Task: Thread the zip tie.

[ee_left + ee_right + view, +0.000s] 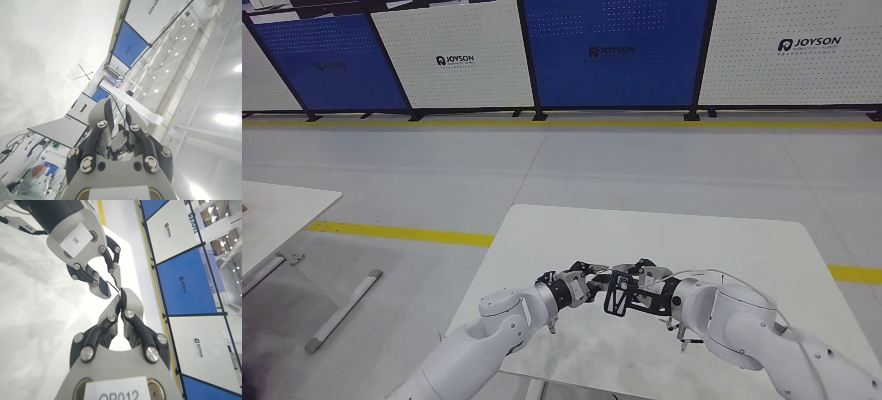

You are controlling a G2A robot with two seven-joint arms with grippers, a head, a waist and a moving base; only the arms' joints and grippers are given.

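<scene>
My two grippers meet tip to tip above the white table (722, 250). The right gripper (120, 300) is shut on a thin black zip tie (113, 285), which sticks out past its fingertips. That free strand runs into the gap of my left gripper (111, 285), which is open, and lies close along one of its fingers (117, 275). In the left wrist view the zip tie (121, 113) passes lengthwise between the spread fingers of the left gripper (119, 111). From above, the left gripper (592, 286) and the right gripper (622, 296) sit near the table's middle front.
Bare tabletop lies to the sides of the grippers and beyond them, with its front edge just below them. A second white table (282, 215) stands off to the left. Blue and white panels (612, 50) line the far side of the floor.
</scene>
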